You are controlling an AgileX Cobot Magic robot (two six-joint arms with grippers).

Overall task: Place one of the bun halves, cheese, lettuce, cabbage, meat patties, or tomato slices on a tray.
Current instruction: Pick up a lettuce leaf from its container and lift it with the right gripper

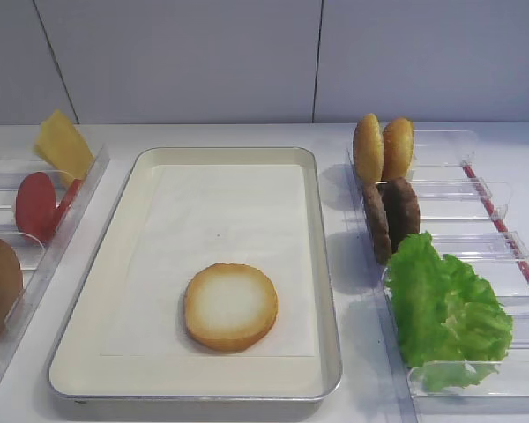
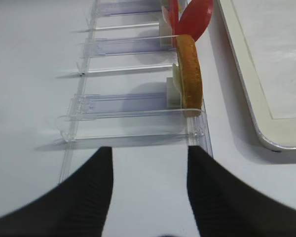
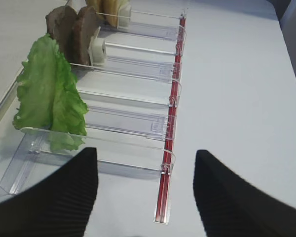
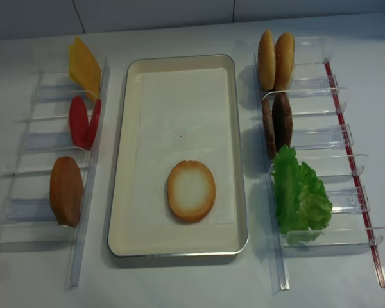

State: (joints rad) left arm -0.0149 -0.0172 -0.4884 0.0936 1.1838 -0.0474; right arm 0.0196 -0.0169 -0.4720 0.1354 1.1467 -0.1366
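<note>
The silver tray [image 1: 327, 264] [image 4: 115, 192] lies in the middle, and one bun half [image 1: 230, 306] [image 4: 191, 191] rests on its paper, pale face up. Right rack, far to near: two bun halves [image 4: 275, 59], meat patties [image 4: 277, 122] [image 3: 71, 29], and frilly green leaves [image 1: 441, 308] [image 3: 49, 94], lettuce or cabbage I cannot tell. Left rack: cheese [image 4: 83, 67], tomato slices [image 4: 83, 120] [image 2: 193, 19], and an orange-brown patty [image 4: 66, 190] [image 2: 190, 74]. My right gripper [image 3: 145, 153] is open and empty, short of the right rack's near end. My left gripper [image 2: 149, 150] is open and empty before the left rack.
Clear plastic racks [image 4: 321, 138] [image 4: 25, 173] flank the tray, each with several slots. A red strip [image 3: 171, 123] runs along the right rack's outer side. A white wall [image 1: 247, 53] closes the back. Bare white table lies beyond the right rack.
</note>
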